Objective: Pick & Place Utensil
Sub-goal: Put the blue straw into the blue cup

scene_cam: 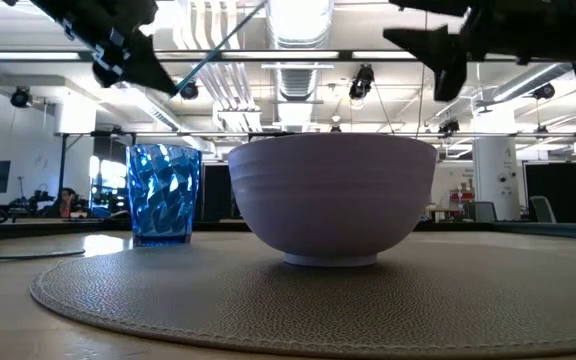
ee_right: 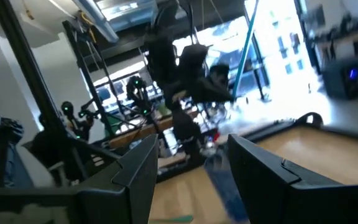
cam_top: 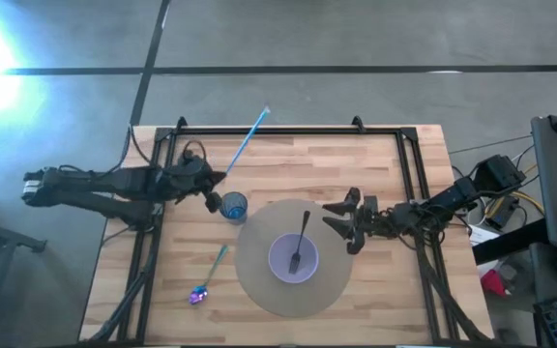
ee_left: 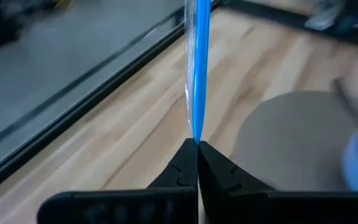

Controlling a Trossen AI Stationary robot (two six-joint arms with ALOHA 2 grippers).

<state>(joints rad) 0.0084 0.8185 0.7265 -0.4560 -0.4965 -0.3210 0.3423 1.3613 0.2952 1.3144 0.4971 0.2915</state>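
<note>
A long blue utensil [cam_top: 249,138] hangs mid-carry above the blue cup [cam_top: 234,206], pinched in the left gripper [cam_top: 213,184] — lowering it in looks next. The right gripper [cam_top: 348,220], fingers spread, waits beside the bowl [cam_top: 292,259].

One camera hangs overhead, looking straight down on the whole table [cam_top: 375,164] and both arms. Another sits at table-top level, close to the bowl [scene_cam: 333,198] filling mid-frame, facing the room behind. Each wrist camera looks forward past its own dark fingers. Overhead and low views share the bowl, the mat [scene_cam: 298,300] and the blue cup [scene_cam: 163,193]
</note>
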